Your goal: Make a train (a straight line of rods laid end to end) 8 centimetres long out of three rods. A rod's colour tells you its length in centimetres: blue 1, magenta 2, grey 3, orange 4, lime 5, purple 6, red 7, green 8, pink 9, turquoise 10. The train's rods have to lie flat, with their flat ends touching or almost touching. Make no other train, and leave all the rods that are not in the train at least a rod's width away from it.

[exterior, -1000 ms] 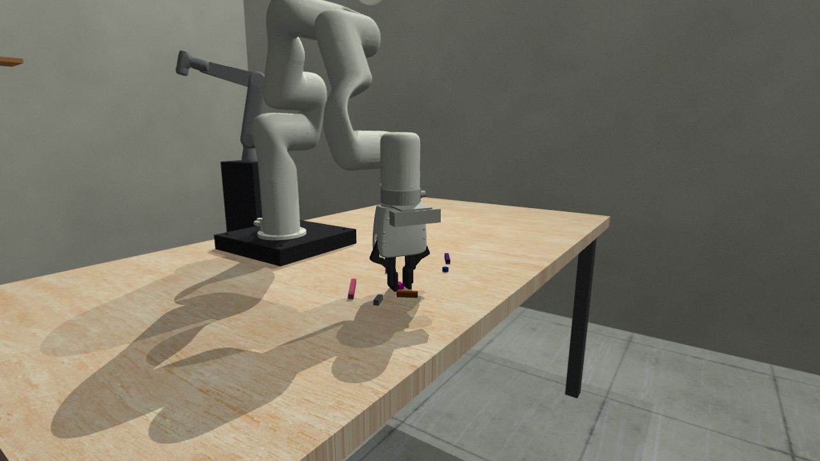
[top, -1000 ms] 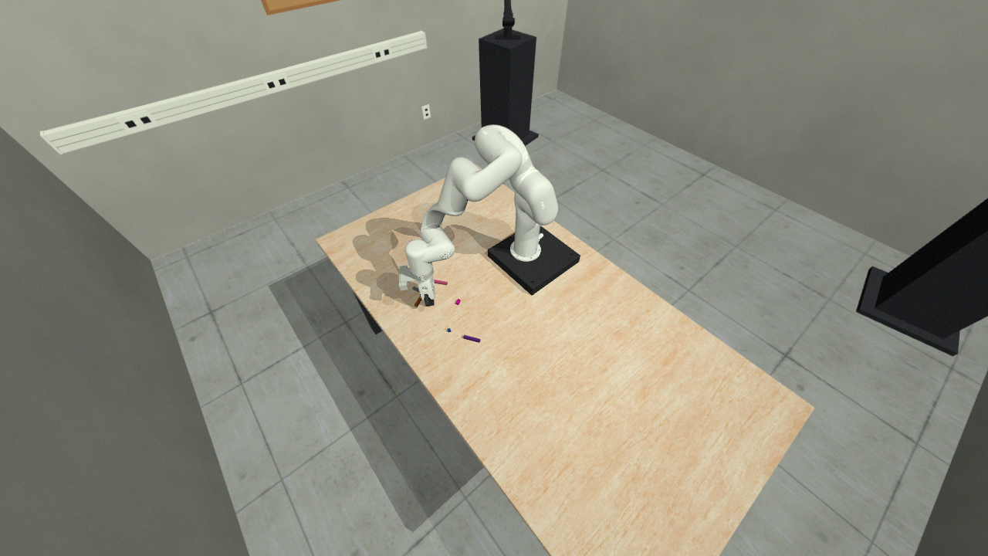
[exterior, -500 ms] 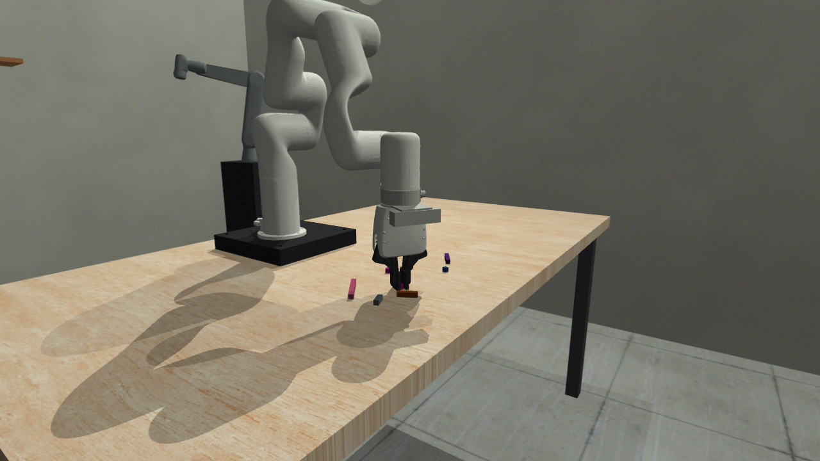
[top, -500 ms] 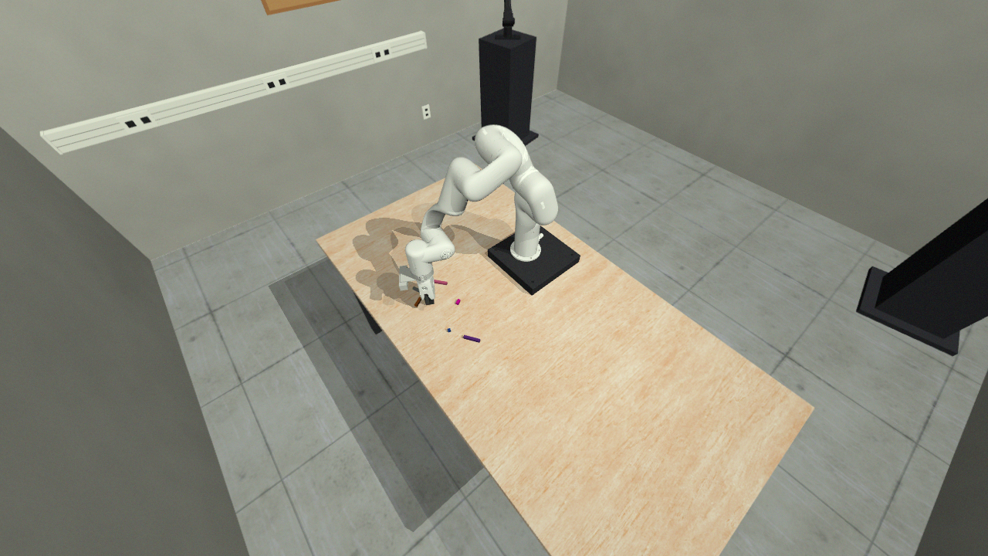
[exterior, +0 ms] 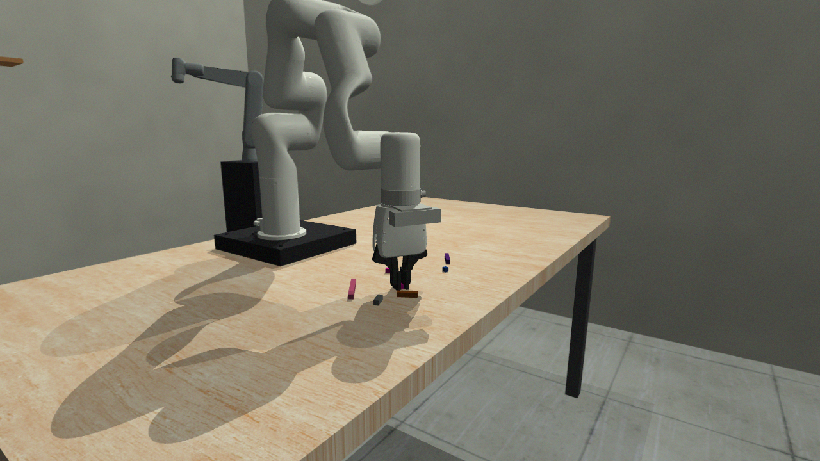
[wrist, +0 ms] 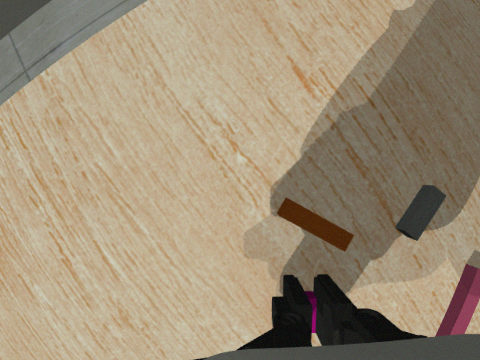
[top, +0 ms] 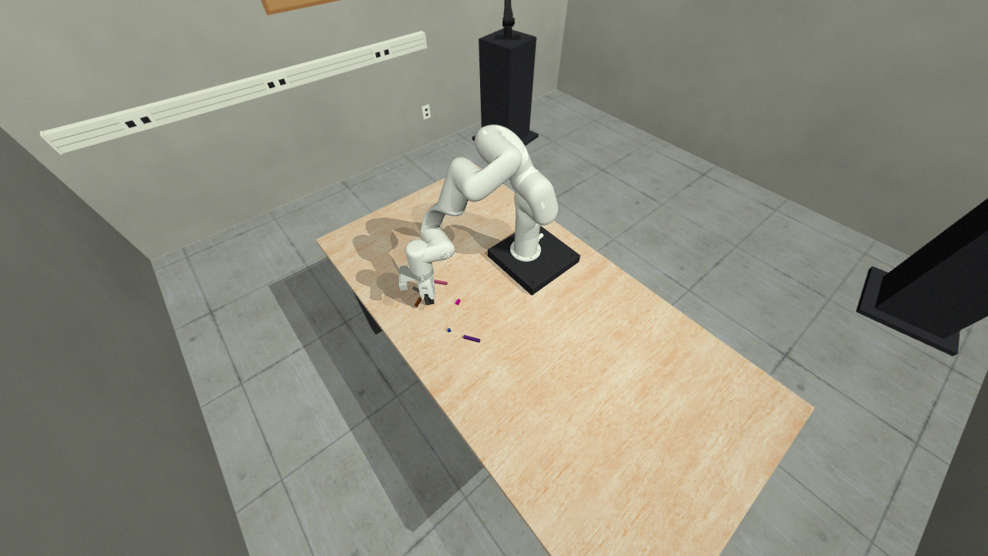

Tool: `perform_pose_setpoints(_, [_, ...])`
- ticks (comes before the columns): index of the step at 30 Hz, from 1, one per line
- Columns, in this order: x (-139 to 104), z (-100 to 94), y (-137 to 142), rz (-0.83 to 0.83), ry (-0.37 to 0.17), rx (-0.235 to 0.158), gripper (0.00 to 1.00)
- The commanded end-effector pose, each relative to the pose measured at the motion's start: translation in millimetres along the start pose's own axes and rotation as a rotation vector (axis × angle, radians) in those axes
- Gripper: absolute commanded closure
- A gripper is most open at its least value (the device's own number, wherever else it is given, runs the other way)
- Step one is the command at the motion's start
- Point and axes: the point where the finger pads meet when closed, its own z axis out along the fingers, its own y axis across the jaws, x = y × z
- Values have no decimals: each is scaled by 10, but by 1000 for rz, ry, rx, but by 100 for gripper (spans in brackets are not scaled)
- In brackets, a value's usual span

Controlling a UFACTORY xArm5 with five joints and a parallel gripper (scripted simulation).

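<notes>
My gripper is shut on a short magenta rod, held low over the table near its left edge; it also shows in the exterior view. An orange rod lies flat just in front of the fingertips. A grey rod lies to the orange rod's right, apart from it. A long pink rod lies right of the gripper. A purple rod and a second magenta rod lie further along the table.
The arm's black base stands behind the rods. The table's long edge runs close to the orange rod. The arm's shadow covers the orange and grey rods.
</notes>
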Motion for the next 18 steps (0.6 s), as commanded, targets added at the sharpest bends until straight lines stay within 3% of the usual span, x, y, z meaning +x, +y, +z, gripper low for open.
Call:
perform_pose_setpoints(1, [13,-12,-6,0,3,1,96])
perform_pose_setpoints(11, [13,-74,-6,0,3,1,96])
perform_pose_setpoints(18, [11,-512,-6,0,3,1,96])
